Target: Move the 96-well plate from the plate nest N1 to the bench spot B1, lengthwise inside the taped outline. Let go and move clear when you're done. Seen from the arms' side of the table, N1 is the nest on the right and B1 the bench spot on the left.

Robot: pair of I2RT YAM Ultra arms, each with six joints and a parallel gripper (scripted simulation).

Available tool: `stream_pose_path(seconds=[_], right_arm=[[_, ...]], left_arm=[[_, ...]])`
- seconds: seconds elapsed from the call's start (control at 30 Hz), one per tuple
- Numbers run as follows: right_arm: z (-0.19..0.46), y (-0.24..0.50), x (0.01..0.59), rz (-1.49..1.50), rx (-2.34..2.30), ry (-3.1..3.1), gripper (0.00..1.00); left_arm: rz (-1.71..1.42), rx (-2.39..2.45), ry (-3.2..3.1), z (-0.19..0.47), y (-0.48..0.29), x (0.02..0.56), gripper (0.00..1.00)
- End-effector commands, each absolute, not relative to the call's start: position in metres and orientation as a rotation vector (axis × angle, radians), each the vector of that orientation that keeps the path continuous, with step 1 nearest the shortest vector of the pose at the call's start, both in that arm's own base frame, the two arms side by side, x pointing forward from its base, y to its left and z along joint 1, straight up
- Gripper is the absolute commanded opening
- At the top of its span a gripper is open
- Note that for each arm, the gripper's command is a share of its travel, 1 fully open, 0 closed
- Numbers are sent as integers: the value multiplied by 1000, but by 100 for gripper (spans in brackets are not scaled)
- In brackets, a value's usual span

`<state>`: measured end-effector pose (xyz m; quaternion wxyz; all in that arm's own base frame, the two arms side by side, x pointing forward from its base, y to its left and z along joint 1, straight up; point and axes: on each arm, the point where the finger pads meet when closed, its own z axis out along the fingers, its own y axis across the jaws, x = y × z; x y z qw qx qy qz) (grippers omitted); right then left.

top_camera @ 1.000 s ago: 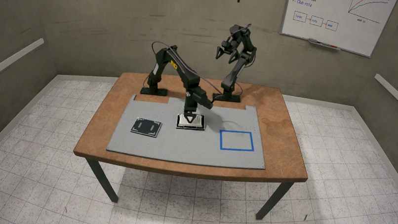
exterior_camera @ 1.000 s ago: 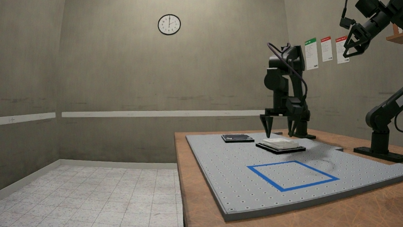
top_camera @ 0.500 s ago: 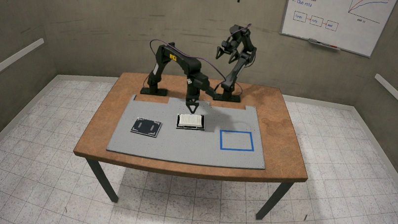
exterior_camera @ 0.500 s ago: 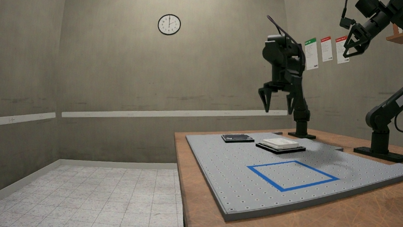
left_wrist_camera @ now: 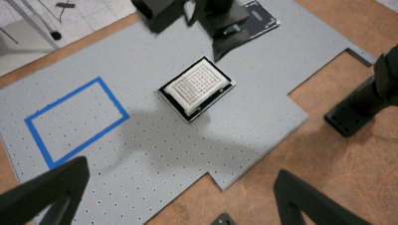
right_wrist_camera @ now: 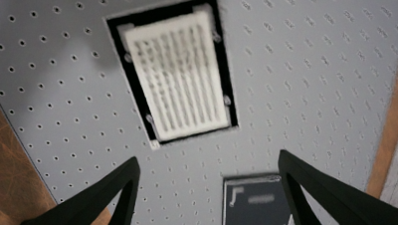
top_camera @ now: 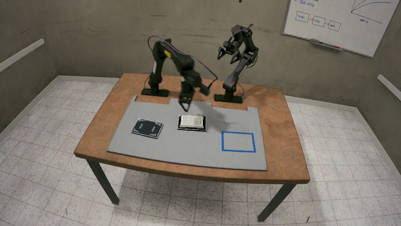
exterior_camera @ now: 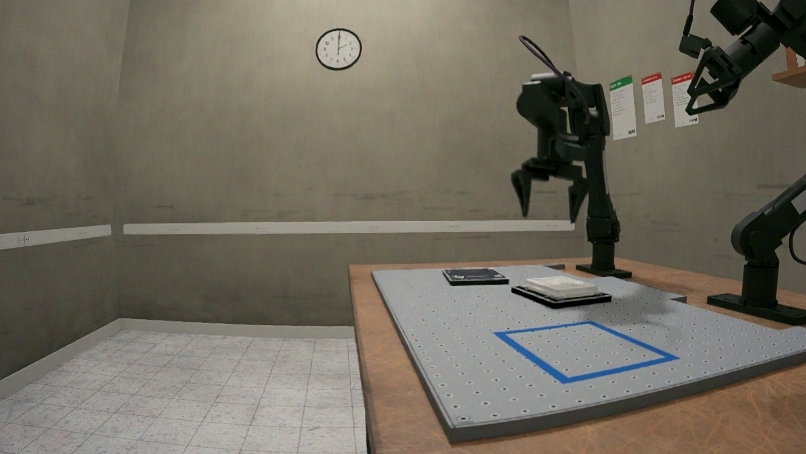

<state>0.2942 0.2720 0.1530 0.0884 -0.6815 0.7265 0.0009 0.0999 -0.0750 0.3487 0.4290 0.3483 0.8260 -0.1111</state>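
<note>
The white 96-well plate (top_camera: 191, 120) sits flat in a black plate nest (top_camera: 192, 129) near the middle of the grey perforated mat. It also shows in the exterior view (exterior_camera: 561, 285), in the left wrist view (left_wrist_camera: 195, 87) and in the right wrist view (right_wrist_camera: 176, 82). My right gripper (top_camera: 185, 105) (exterior_camera: 547, 211) is open and empty, raised well above the plate and slightly behind it, fingers spread (right_wrist_camera: 209, 199). My left gripper (top_camera: 226, 57) (left_wrist_camera: 186, 171) is open and empty, held high above its base. The blue taped outline B1 (top_camera: 238, 141) is empty (exterior_camera: 583, 349).
A second black nest (top_camera: 147, 128) lies empty on the mat beyond the plate's nest, away from the outline (right_wrist_camera: 256, 201). The two arm bases (top_camera: 154, 91) (top_camera: 228, 98) stand at the mat's back edge. The brown table top surrounds the mat.
</note>
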Motion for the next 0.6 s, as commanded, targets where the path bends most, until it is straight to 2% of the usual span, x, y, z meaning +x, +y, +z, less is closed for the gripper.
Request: stream_pose_path(seconds=[0.0, 0.23, 0.57], right_arm=[[195, 260, 314, 21, -1756, 2100, 100], [225, 233, 324, 33, -1514, 2066, 100], [288, 161, 340, 37, -1023, 1962, 100]], left_arm=[[-275, 855, 2046, 356, -83, 113, 100], [-265, 849, 2052, 351, -110, 150, 100], [-230, 906, 2194, 284, -168, 221, 100]])
